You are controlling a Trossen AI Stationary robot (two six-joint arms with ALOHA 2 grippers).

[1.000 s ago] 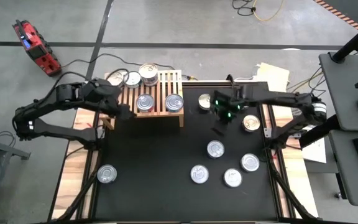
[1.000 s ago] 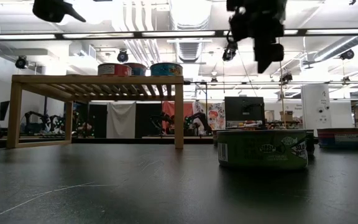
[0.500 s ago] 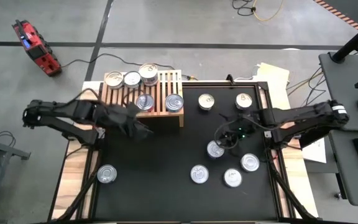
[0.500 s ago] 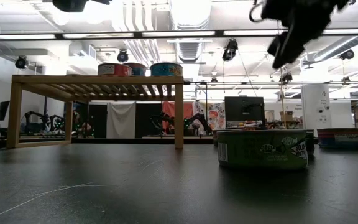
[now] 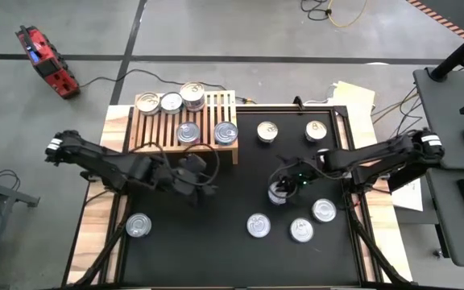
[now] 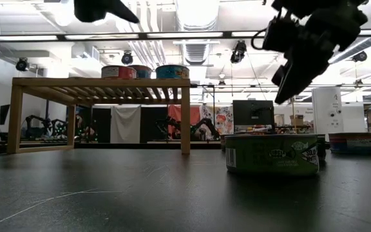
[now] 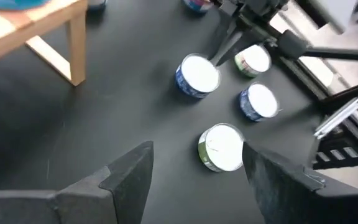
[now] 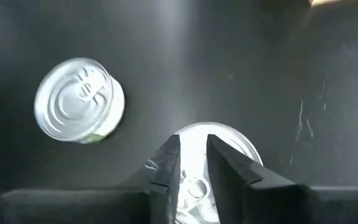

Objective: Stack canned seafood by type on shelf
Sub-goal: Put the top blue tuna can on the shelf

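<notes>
The shelf [image 5: 185, 121], a low slatted wooden rack, stands at the far left of the black mat with several cans [image 5: 192, 95] on top. More cans sit loose on the mat [image 5: 258, 225]. My right gripper [image 8: 193, 146] hovers over one loose can [image 8: 219, 140], its fingers nearly together; the low view shows my right gripper [image 6: 295, 71] well above the mat. My left gripper [image 7: 194, 177] hangs open in front of the shelf, above bare mat, holding nothing; it shows in the high view too [image 5: 196, 173].
Two cans [image 5: 267, 131] [image 5: 316, 130] stand at the far right of the mat. Three more lie near the front right [image 5: 324, 210] and one at the front left [image 5: 138, 225]. A green-labelled can [image 6: 272, 154] stands close to the low camera. Wooden table edges flank the mat.
My left gripper has swung from the shelf's left front corner toward the table's right and near side, sinking a little, to a spot in front of the shelf. My right gripper has come down and toward the near edge, from beside the far cans to above a can mid-mat.
</notes>
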